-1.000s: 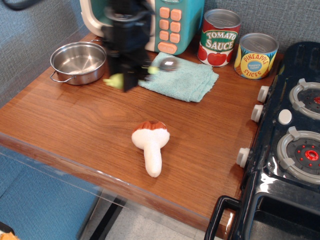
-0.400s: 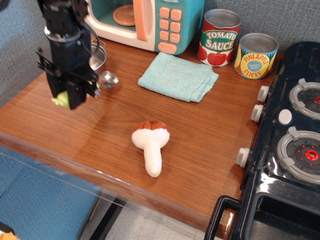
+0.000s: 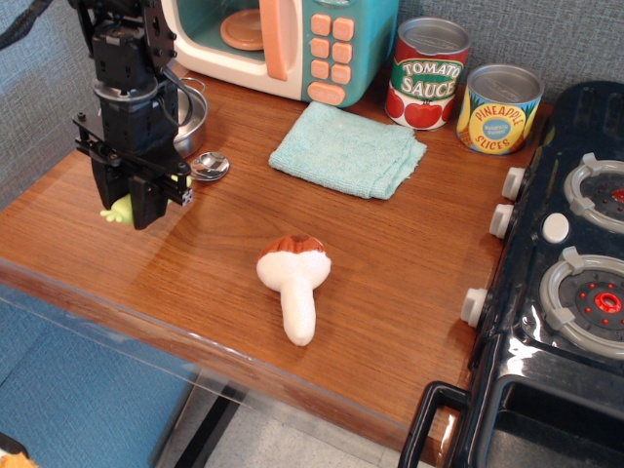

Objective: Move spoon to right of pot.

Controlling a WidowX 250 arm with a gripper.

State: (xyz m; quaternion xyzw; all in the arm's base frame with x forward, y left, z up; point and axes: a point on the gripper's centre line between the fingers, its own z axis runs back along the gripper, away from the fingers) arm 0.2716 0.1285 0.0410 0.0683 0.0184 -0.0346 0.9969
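Note:
The spoon's silver bowl (image 3: 210,166) lies low at the table, just right of the black arm. Its pale yellow-green nubby handle end (image 3: 116,211) sticks out to the left of the fingers. My gripper (image 3: 141,205) is shut on the spoon's handle and points down at the table's left side. The shiny pot (image 3: 193,117) stands behind the gripper. The arm hides most of it, and only its right rim shows. The spoon lies in front of the pot and slightly to its right.
A white plush mushroom (image 3: 292,280) lies mid-table. A teal cloth (image 3: 346,148) lies behind it, and a toy microwave (image 3: 292,44) and two cans (image 3: 429,73) stand at the back. A toy stove (image 3: 570,273) fills the right side. The table's front edge (image 3: 195,336) runs diagonally.
The gripper carried the spoon from over the cloth's left edge to the left and forward. It then lowered, so the bowl now sits at the table beside the pot.

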